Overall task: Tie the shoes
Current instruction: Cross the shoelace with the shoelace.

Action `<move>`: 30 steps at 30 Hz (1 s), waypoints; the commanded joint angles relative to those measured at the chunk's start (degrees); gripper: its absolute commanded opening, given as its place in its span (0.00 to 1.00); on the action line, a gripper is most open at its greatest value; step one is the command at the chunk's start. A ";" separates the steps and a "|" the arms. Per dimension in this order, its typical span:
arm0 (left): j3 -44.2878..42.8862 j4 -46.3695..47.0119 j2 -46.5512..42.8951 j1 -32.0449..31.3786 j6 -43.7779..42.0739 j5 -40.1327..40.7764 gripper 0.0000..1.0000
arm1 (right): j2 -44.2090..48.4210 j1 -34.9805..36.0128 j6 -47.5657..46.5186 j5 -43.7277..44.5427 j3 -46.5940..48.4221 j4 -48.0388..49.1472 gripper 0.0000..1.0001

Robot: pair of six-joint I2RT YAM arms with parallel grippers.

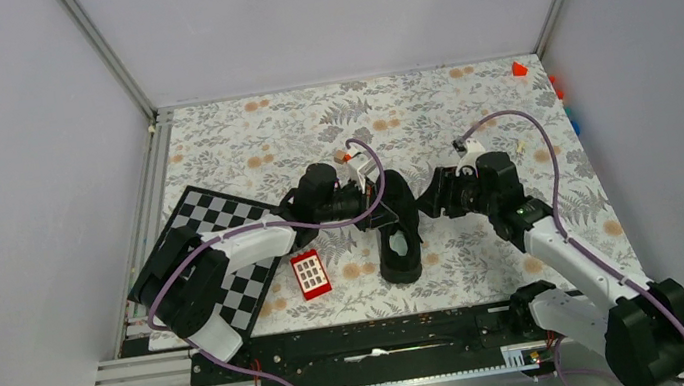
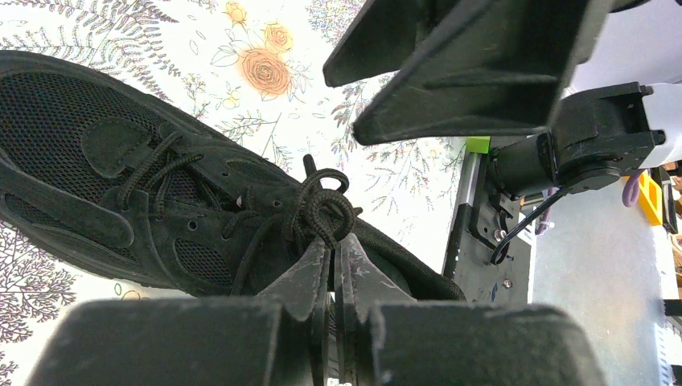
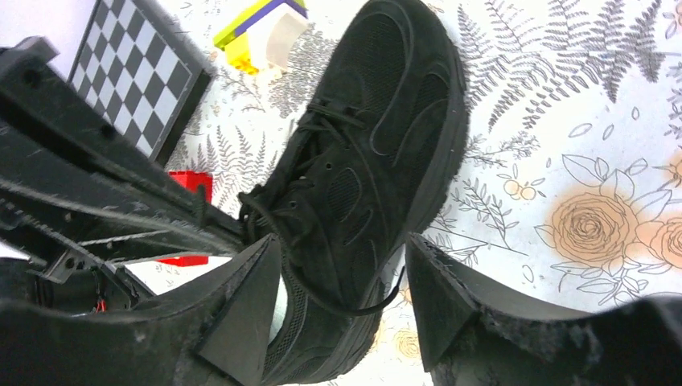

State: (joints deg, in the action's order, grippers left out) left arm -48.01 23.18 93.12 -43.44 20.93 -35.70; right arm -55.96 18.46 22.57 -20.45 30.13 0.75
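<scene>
Sneaker (image 1: 401,263) lies mid-tabletop (image 1: 467,105), right of a checkerboard (image 1: 221,220) and a red block (image 1: 311,274). Left gripper (image 2: 331,245), pressed together, pinches its laces (image 2: 322,207). Right gripper (image 3: 339,241) stands spread just beside the sneaker's right side.

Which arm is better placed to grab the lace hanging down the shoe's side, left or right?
Right, probably. The right gripper is open, its jaws either side of that loose lace on the shoe. The left gripper is shut on the knotted laces, so it is occupied.
</scene>
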 commanded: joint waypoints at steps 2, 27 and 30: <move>-0.68 1.98 -0.64 0.29 -0.93 -0.16 0.00 | -4.22 -1.23 1.66 -1.61 2.79 1.80 0.62; -0.94 1.34 -0.85 0.30 -1.34 -0.34 0.00 | -10.59 -1.17 1.74 -6.84 3.08 6.01 0.61; -0.94 1.34 -0.82 0.30 -1.33 -0.34 0.00 | -11.50 -1.09 1.86 -8.16 3.33 6.55 0.60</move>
State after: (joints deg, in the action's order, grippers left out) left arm -48.01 22.61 93.12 -43.44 20.53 -35.73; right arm -66.48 17.45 24.32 -25.76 31.75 4.51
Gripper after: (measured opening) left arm 0.020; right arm 0.605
